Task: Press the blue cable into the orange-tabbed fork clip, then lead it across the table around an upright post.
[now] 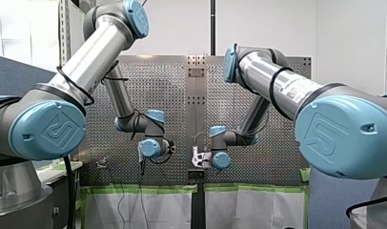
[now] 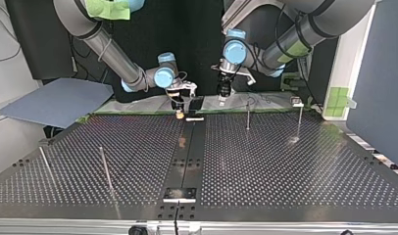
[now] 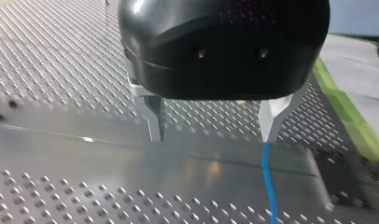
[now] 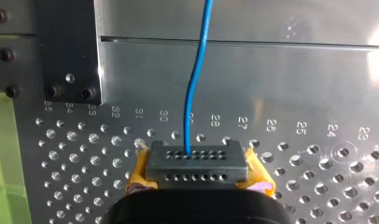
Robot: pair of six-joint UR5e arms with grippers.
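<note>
Right gripper [image 4: 197, 169] pinched on blue cable's grey holed block, strand leaving at its 12 o'clock across the table [image 4: 295, 70]. Left gripper [image 3: 214, 133] spread wide, cable just beside one fingertip. Fork clip not made out. Hold taut, press straight down into slot, then sweep toward post [image 2: 247, 113], 3 o'clock of right gripper in top view.

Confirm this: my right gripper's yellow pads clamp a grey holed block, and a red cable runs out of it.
The colour is wrong. The right wrist view shows a blue cable, not a red one, running out of the grey holed block that my right gripper clamps with its yellow pads.
</note>
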